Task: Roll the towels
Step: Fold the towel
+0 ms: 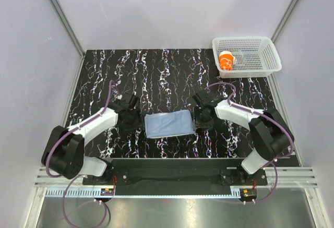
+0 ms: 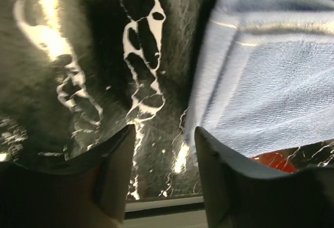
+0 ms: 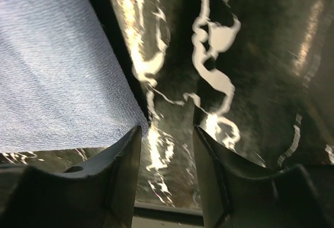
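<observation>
A light blue towel (image 1: 168, 123) lies folded flat on the black marbled table, between my two grippers. My left gripper (image 1: 134, 119) is open and empty just left of the towel's left edge; in the left wrist view the towel (image 2: 271, 92) lies to the right, its near corner against the right finger (image 2: 224, 186). My right gripper (image 1: 200, 119) is open and empty just right of the towel's right edge; in the right wrist view the towel (image 3: 57, 76) fills the upper left, its corner at the left finger (image 3: 117, 181).
A white mesh basket (image 1: 263, 66) stands at the table's back right corner and holds a rolled orange and white towel (image 1: 226, 61). The black marbled tabletop (image 1: 167, 71) stretches behind the towel.
</observation>
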Robot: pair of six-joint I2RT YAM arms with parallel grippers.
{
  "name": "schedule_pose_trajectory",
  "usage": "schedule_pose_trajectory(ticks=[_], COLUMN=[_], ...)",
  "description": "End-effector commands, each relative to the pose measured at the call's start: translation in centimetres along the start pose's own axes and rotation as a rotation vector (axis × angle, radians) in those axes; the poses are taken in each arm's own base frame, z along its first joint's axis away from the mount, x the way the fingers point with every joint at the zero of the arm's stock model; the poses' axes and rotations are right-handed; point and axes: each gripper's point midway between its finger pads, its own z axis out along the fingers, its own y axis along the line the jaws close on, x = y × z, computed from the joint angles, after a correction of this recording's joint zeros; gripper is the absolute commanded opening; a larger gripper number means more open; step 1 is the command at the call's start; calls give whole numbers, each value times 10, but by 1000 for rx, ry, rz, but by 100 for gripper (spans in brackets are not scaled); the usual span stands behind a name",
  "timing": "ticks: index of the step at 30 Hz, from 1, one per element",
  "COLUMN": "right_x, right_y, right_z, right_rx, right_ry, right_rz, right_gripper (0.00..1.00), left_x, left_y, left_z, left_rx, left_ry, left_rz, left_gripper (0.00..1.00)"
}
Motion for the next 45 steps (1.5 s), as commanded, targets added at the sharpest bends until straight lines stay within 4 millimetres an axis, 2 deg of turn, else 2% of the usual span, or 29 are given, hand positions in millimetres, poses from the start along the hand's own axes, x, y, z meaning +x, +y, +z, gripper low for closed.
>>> schedule_pose_trajectory(ticks=[1, 4, 8, 9, 11, 12, 13, 17, 22, 26, 31, 35, 37, 38, 40, 42, 45], right_x=[-19, -32, -41, -41, -42, -43, -43, -42, -31, -15, -2, 4, 7, 8, 9, 10, 10], right_y=[-2, 17, 44, 52, 65, 69, 74, 91, 88, 81, 74, 72, 71, 70, 69, 69, 69], right_z=[-34, -58, -77, -80, -81, -78, -76, -60, -30, -12, 1, 8, 11, 12, 13, 12, 12], right_rx=[25, -72, -212, -247, -310, -329, -353, -424, -419, -414, -410, -410, -407, -406, -404, -404, -404], right_ry=[-82, -138, -172, -163, -156, -148, -141, -101, -41, 8, 41, 63, 72, 75, 78, 79, 79], right_rz=[-23, -50, -95, -101, -116, -119, -125, -127, -93, -71, -46, -37, -34, -33, -33, -32, -34], right_gripper=[51, 51, 52, 51, 45, 42, 33, 24, 20, 18, 17, 16, 16, 15, 15, 16, 15], left_x=[-33, -55, -70, -70, -78, -77, -80, -82, -79, -77, -71, -69, -70, -70, -73, -78, -87], left_y=[3, -6, -38, -43, -57, -57, -61, -72, -75, -74, -79, -78, -76, -75, -67, -60, -56], left_z=[-26, -43, -43, -36, -32, -20, -17, 4, 19, 26, 28, 27, 24, 22, 17, 9, -4], left_rx=[-56, -50, 54, 61, 84, 73, 77, 78, 68, 65, 85, 73, 50, 40, -5, -54, -94], left_ry=[-150, -230, -244, -228, -235, -209, -208, -163, -142, -134, -116, -117, -127, -131, -150, -178, -226], left_rz=[16, 55, 104, 117, 133, 135, 134, 136, 142, 147, 158, 170, 179, 181, 183, 187, 202], left_gripper=[56, 56, 53, 53, 52, 52, 52, 50, 47, 40, 25, 20, 24, 36, 45, 48, 46])
